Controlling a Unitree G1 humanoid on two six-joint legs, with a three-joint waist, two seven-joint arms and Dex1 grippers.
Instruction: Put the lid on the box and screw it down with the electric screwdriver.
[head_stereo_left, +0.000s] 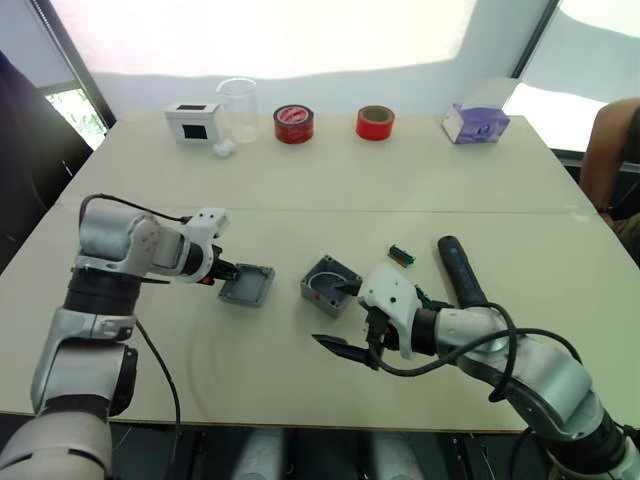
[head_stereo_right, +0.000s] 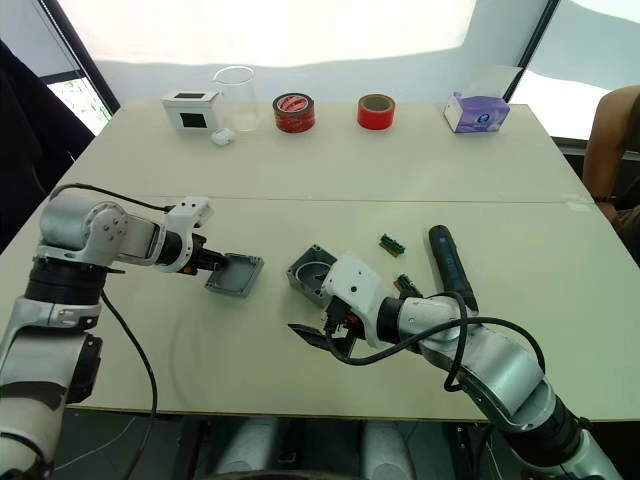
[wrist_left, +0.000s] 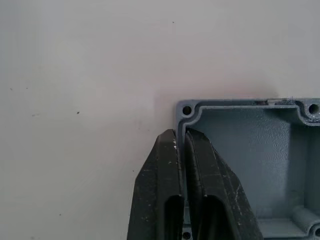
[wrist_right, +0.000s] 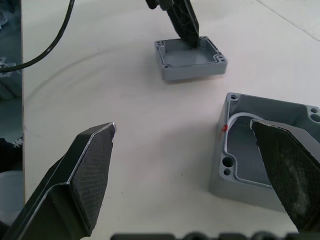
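While the left gripper (wrist_left: 182, 145) pinched the lid (head_stereo_left: 247, 285) wall, a rigid, light shell, the right gripper (wrist_right: 192, 165) hung spread beside the box (wrist_right: 265, 150).

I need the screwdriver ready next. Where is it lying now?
The electric screwdriver lies on the table's right side, right of the box, just beyond the right gripper's arm.

Along the table's (head_stereo_left: 400, 180) far edge: white box (head_stereo_left: 192, 121), clear cup (head_stereo_left: 238, 108), two red tape rolls (head_stereo_left: 293, 123), tissue box (head_stereo_left: 475, 123).
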